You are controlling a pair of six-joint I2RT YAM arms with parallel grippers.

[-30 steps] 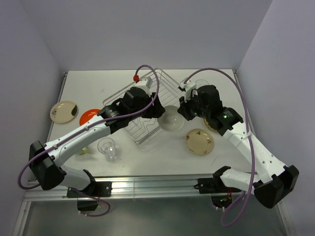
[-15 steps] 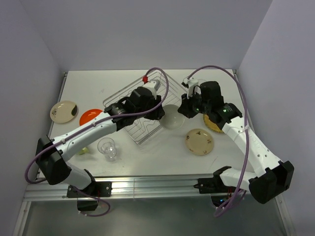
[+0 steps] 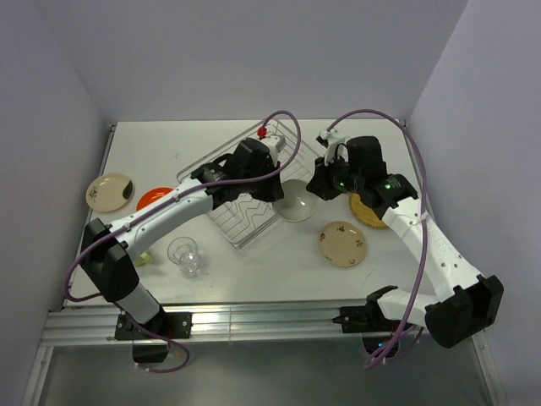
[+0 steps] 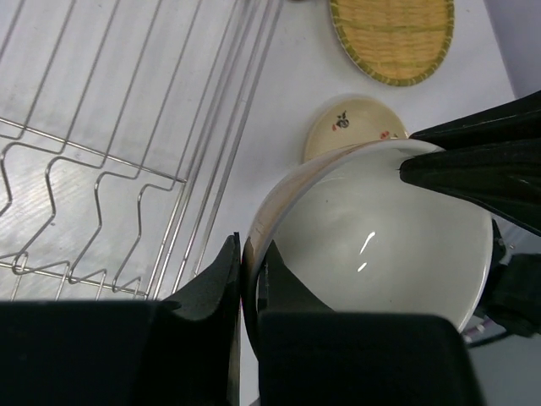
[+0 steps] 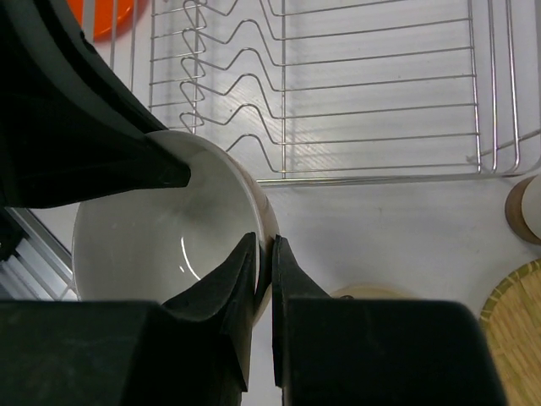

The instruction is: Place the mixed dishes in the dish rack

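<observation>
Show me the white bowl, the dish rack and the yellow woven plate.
white bowl (image 4: 380, 245): left wrist view, inner surface.
dish rack (image 5: 372, 178): right wrist view, edge wire.
yellow woven plate (image 4: 393, 38): left wrist view, centre.

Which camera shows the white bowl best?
Left wrist: the white bowl is largest there, rim and inside plain. The right wrist shows it partly covered; the top view shows it small and far off.
</observation>
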